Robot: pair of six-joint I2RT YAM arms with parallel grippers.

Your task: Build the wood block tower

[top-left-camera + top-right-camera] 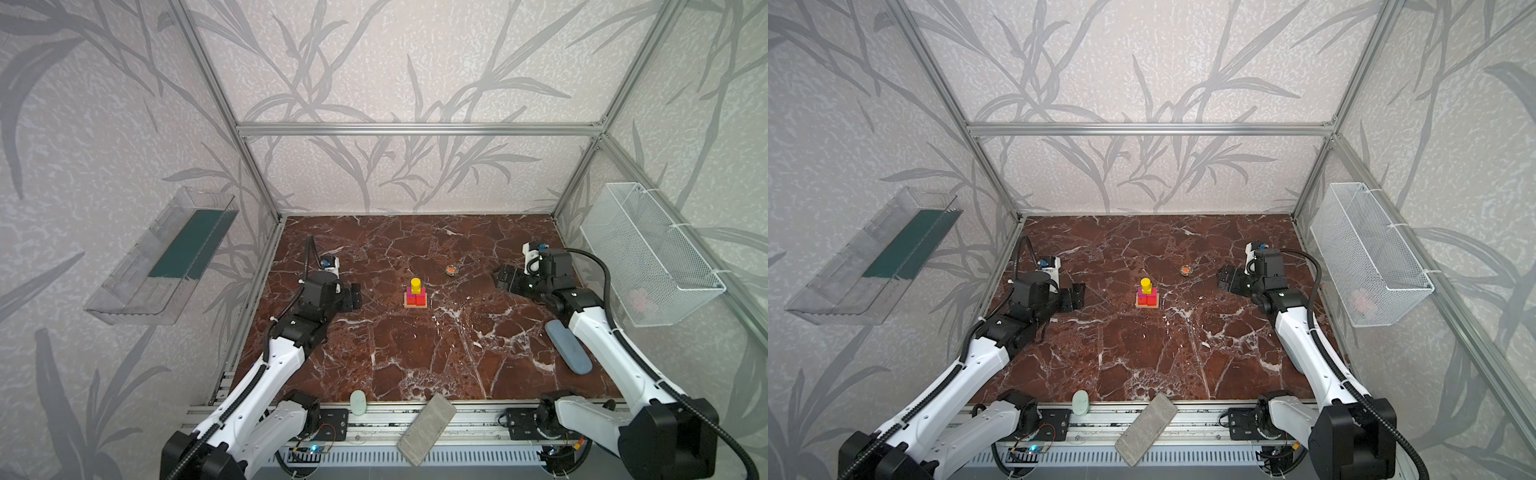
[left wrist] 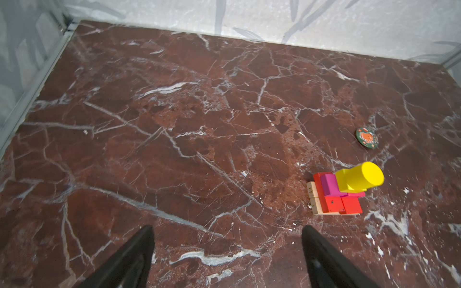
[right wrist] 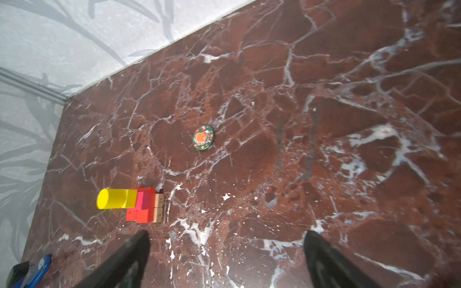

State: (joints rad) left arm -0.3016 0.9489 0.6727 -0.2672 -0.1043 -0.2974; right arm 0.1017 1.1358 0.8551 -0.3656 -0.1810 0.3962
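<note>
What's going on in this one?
The wood block tower stands built on the marble table: tan bars at the bottom, red blocks, magenta cubes, then a yellow cube and yellow cylinder on top. Neither arm is handling anything. The left tool and the right tool are open and empty, one on each side of the tower, clear of it.

I note round green-orange badge [image 1: 451,271] flat on marble tabletop [image 1: 415,353], grey brick [image 1: 427,429] on front rail, pale oval [image 1: 357,402] nearby, blue-grey oblong [image 1: 568,347] at right, wire basket [image 1: 652,253] and clear tray [image 1: 137,299] on walls.
</note>
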